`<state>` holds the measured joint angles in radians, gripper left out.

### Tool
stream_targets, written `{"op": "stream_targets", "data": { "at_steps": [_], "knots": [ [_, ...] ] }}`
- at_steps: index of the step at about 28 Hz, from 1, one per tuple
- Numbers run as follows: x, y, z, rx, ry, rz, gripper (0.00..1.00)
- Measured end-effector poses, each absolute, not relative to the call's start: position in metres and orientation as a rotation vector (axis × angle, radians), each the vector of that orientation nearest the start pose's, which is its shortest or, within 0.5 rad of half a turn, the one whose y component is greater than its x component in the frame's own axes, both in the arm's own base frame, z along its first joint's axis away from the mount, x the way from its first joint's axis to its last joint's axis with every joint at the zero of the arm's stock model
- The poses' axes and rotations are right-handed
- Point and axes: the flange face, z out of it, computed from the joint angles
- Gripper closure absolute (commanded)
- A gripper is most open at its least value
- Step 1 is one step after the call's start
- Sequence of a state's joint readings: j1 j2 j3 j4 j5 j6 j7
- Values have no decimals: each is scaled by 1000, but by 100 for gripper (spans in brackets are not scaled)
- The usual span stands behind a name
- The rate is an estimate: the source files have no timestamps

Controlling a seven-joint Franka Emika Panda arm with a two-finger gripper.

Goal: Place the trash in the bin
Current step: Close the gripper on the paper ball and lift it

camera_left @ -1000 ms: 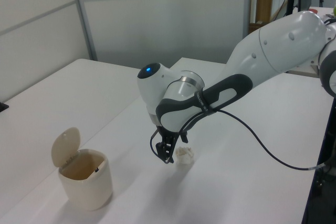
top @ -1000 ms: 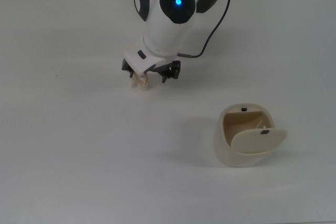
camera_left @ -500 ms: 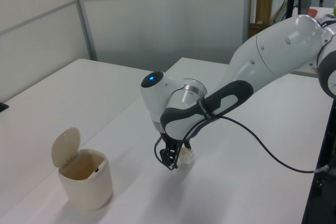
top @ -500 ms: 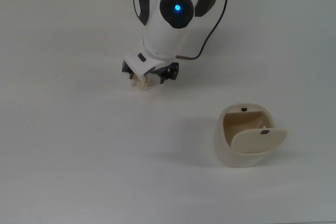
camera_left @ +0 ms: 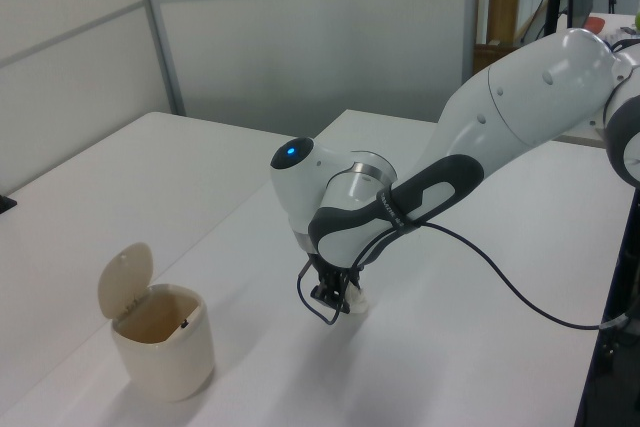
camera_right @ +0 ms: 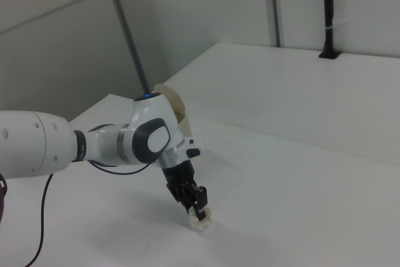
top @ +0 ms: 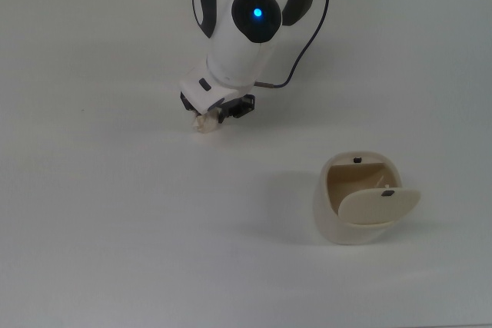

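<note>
My gripper is down at the white table and its 2 fingers are closed narrowly on the trash, a small crumpled cream-white wad that sits on the table surface under my wrist; in the right view I see the wad between the dark fingertips. The bin stands well apart from it, toward the top view's lower right, and its flap lid is swung open so the tan inside shows. In the left view the bin is at the left view's lower left and my gripper is to its right, near the middle of the table.
</note>
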<state>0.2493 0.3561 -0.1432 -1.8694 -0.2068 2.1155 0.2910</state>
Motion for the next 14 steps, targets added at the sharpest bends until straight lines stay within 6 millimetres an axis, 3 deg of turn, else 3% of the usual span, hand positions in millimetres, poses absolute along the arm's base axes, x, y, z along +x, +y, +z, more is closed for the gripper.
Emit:
{"op": "stream_targets", "data": {
  "at_steps": [5,8,11,14],
  "knots": [
    [618,59,325,-3375,129,85,100],
    [622,55,341,-3365,161,37,100],
    [629,51,366,-3335,221,-34,100],
    [637,45,407,-3292,281,-101,99]
  ]
}}
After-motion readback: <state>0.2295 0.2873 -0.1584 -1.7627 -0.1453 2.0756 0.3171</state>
